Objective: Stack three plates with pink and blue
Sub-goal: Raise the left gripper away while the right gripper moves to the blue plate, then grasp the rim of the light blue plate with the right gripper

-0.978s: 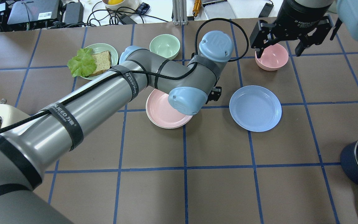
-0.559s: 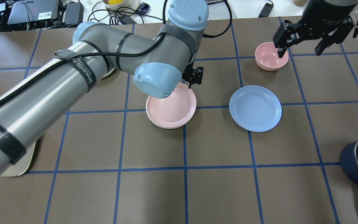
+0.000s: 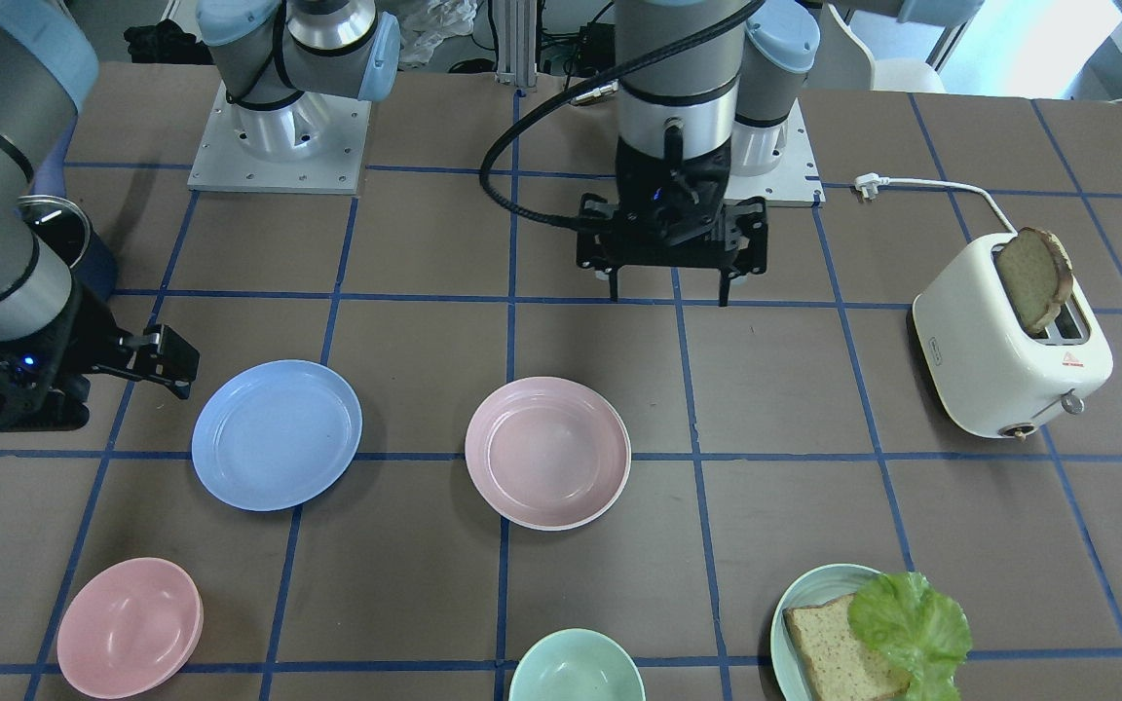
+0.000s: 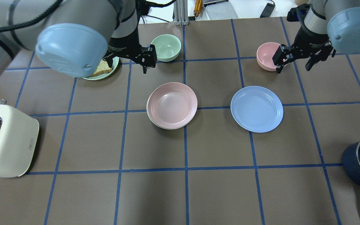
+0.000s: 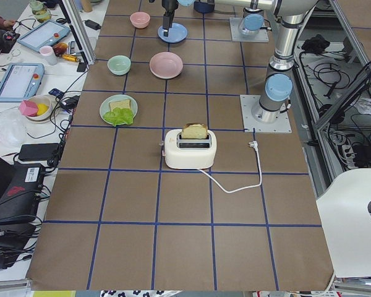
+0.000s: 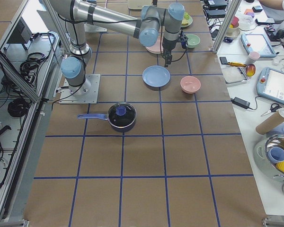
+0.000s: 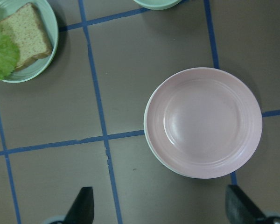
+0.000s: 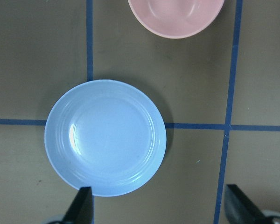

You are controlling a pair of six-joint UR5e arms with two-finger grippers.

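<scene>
Table: brown top, blue tape grid. Cream toaster with one bread slice standing up out of its slot; its white plug lies loose on the table. Pale green plate carries a second slice and lettuce. Mint bowl sits near that plate. Pink bowl, possibly two nested. Dark blue lidded pot with a long handle.

Six cameras, one table
Overhead and front views face each other, steeply down; end views stand far back; wrist views hang close — left wrist and overhead share the pink plate.
</scene>
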